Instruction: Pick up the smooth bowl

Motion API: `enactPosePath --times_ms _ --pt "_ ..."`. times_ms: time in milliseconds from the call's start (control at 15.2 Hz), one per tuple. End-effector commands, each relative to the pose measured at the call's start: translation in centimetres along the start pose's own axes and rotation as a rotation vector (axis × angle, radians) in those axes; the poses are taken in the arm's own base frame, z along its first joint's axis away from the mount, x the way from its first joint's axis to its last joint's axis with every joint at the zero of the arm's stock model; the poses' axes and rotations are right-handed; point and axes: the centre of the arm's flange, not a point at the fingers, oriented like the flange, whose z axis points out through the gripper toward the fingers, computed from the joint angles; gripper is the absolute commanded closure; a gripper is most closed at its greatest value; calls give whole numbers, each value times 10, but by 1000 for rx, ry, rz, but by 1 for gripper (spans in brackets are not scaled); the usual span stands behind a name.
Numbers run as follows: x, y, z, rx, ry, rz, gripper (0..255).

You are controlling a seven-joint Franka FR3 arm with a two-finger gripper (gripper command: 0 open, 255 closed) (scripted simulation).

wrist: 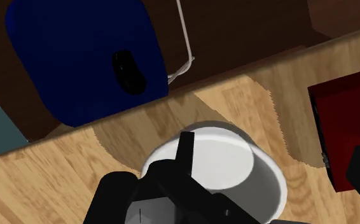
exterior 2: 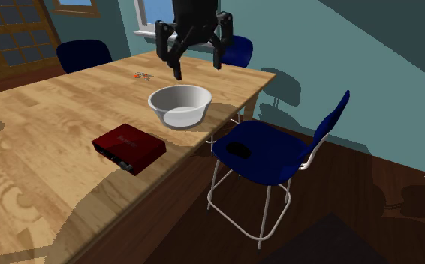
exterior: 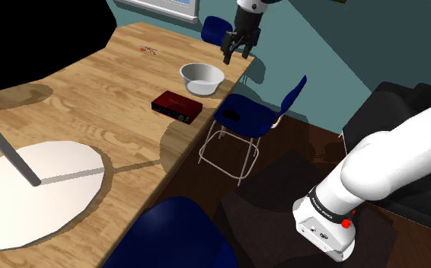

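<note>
**Bowl** (exterior 2: 180, 106). Pale, smooth-walled, empty and upright. It stands on the wooden table (exterior 2: 46, 180) near the edge facing the chair, in the upper middle of the second exterior view. Its mouth faces up and the rim is free all round, so the wall should be reachable from above.

**Gripper** (exterior 2: 198, 69). Black, pointing down at the top centre of the second exterior view, above the bowl and not touching it. The fingers are spread wide with nothing between them. In the wrist view one finger looks to hang over the bowl's inside. This suggests a pinch on the wall, one finger inside and one outside.

**Red box** (exterior 2: 128, 148). Flat on the table, lower left of the bowl and apart from it. Probably no hindrance.

**Blue chair** (exterior 2: 267, 154). Off the table edge, right of the bowl, with a small dark object on its seat.

**Coloured bits** (exterior 2: 140, 76). Upper left of the bowl, too small to name.

**Stage.** Approach; lowering and closing not yet done.
</note>
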Motion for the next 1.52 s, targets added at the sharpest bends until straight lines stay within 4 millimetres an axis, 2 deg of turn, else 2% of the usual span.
enactPosePath --times_ms 0,990,1452 --pt "20 -11 14 -12 0 3 0" --pt "177 -94 108 -99 -7 21 0" --pt "173 -96 144 -99 -7 21 0"
